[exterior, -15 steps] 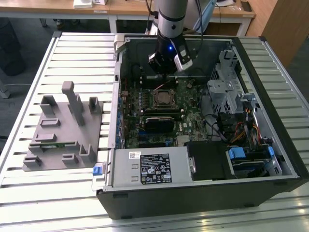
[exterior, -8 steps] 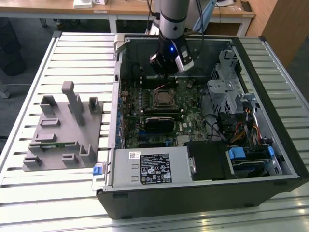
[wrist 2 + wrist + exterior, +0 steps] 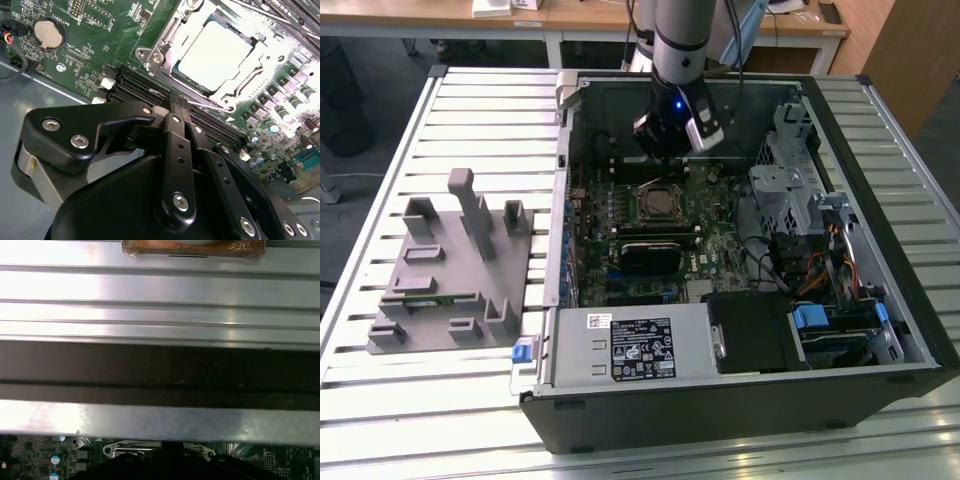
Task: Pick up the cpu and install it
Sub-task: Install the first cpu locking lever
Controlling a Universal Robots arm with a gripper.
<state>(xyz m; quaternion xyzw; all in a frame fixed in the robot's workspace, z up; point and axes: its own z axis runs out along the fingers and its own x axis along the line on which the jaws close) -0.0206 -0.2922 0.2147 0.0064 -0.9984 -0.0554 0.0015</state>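
Black jointed links of the robot's gripper (image 3: 172, 107) crowd the front of the second wrist view, their two fingers pressed together at the tip with nothing between them. Just beyond that tip runs a row of long black memory slots (image 3: 150, 87) on a green circuit board (image 3: 100, 40), which also carries a round silver coin battery (image 3: 49, 33). Past the slots sits the cpu (image 3: 215, 55), a flat square chip with a pale silver metal top, lying inside its silver metal socket frame (image 3: 165, 40), apart from the gripper.

From the exterior view, the grey arm hangs over an open black computer case (image 3: 650, 420) lying on a ribbed metal table (image 3: 380, 170), with the gripper (image 3: 665, 150) just above the board near the socket and cpu (image 3: 660, 203). A grey plastic parts stand (image 3: 450, 265) rests on the table towards the exterior view's left.
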